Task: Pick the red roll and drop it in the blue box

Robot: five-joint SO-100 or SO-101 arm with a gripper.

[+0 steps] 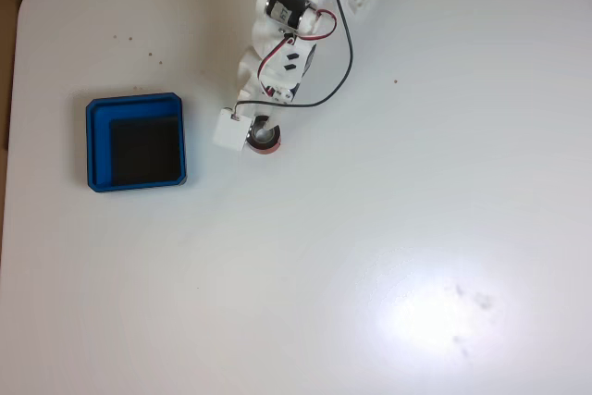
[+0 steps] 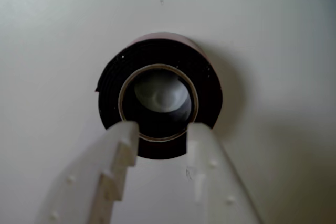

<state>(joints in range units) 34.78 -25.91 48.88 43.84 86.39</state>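
The red roll [image 1: 265, 141] lies flat on the white table, to the right of the blue box [image 1: 98, 145] with a stretch of bare table between them. In the wrist view the red roll [image 2: 157, 59] shows its dark top face, a pale hollow centre and a thin red edge at the top. My gripper [image 2: 163, 132] is directly over the roll's near side, its white fingers [image 2: 118, 156] a little apart, with the roll's near wall showing in the gap. In the fixed view the gripper [image 1: 257, 129] points down onto the roll and partly covers it. The box's black floor is bare.
The white arm [image 1: 287, 34] with its red and black cables reaches down from the top edge of the table. The table's rounded left corner and edge lie beyond the box. A few small dark specks dot the surface.
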